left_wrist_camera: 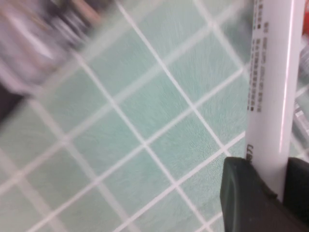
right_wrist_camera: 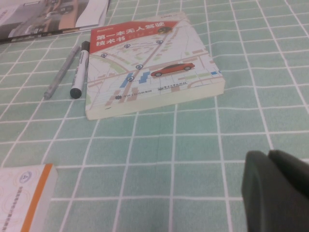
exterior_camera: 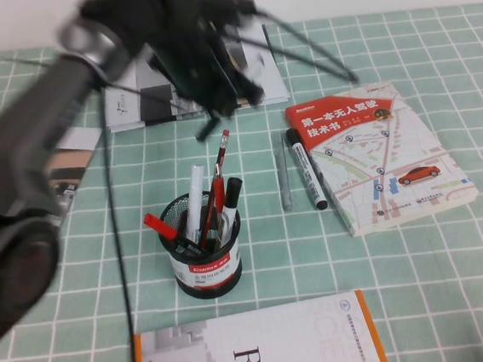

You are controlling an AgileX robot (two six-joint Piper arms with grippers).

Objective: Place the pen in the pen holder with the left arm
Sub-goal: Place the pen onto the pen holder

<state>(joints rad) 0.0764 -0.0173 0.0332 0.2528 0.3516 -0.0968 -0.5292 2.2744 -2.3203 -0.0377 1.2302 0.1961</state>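
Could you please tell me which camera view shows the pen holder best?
The high view: the pen holder stands whole, with pens inside, near the left claw. The left wrist view shows a white barrel but no clear holder; the right wrist view, with the right claw over the table, misses it.

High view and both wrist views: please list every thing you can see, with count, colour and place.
Pen holder: one, black mesh, centre of the table.
White pen: one, standing in the holder among red and black-capped pens.
Grey pen: one, lying left of the map book.
Printed marker: one, white and black, beside the grey pen.
Map book: one, red title, right side.
Orange-edged book: one, near edge.
Magazine: one, grey, far side.
Tablecloth: green, white grid.
Left gripper: dark, at a white pen barrel.
Right gripper: dark, shut, over bare cloth.
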